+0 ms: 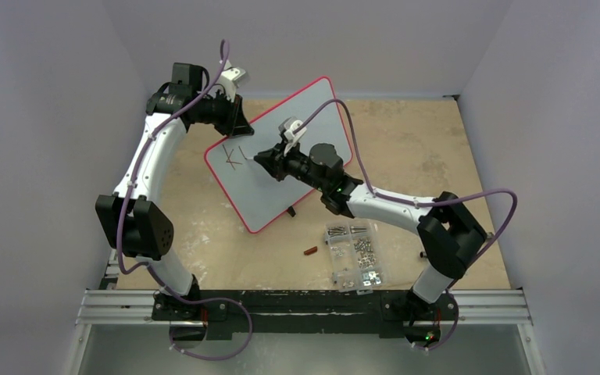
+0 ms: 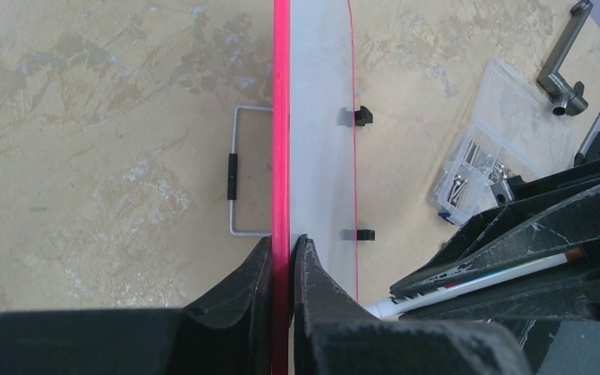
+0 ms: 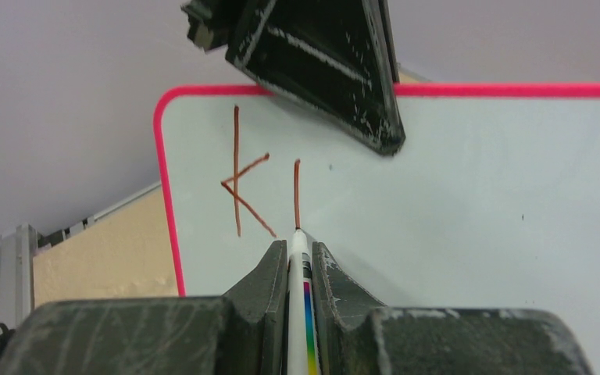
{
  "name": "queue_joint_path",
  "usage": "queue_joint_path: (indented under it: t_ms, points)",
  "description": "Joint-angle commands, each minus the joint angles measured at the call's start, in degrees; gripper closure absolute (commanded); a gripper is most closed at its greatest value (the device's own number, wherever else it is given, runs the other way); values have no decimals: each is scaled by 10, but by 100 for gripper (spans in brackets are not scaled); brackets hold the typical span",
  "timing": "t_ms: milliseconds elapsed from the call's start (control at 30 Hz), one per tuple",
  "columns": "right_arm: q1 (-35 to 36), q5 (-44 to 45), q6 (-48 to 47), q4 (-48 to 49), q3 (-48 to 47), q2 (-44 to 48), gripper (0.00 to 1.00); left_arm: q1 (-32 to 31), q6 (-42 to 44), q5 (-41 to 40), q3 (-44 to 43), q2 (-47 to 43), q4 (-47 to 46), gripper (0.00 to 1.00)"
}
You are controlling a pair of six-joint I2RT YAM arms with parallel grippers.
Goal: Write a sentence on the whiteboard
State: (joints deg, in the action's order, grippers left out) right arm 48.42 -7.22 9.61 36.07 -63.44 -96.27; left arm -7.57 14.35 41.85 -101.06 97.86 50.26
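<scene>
Just left of the middle of the tabletop point(image 1: 430, 156), I see the left fingers point(image 2: 259, 262) clamped on the red-pink rim of the whiteboard point(image 1: 262, 195). It stands tilted at the middle of the tabletop, writing face turned up and to the right. By its left corner the sentence point(image 3: 238, 183) is only a reddish-brown "k" and one upright stroke. I have the right fingers point(image 3: 275, 266) pinched shut on a white marker point(image 3: 298, 251), its tip touching the board at the foot of that stroke. Nearer and to the right, a clear screw box point(image 1: 357, 254) lies flat, a small brown piece point(image 1: 310, 251) just left of it.
</scene>
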Motion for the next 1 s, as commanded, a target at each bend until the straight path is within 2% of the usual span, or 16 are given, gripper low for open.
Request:
queue_joint_path:
  t_ms: [0, 500, 967]
  points:
    - [-2, 13, -4, -14, 30, 16, 100, -14, 59, -34, 0, -9, 46, 100]
    - [-2, -31, -1, -11, -25, 44, 100, -15, 59, -34, 1, -8, 47, 100]
    - [-1, -22, 1, -5, -103, 2, 100, -17, 59, -35, -2, -6, 50, 100]
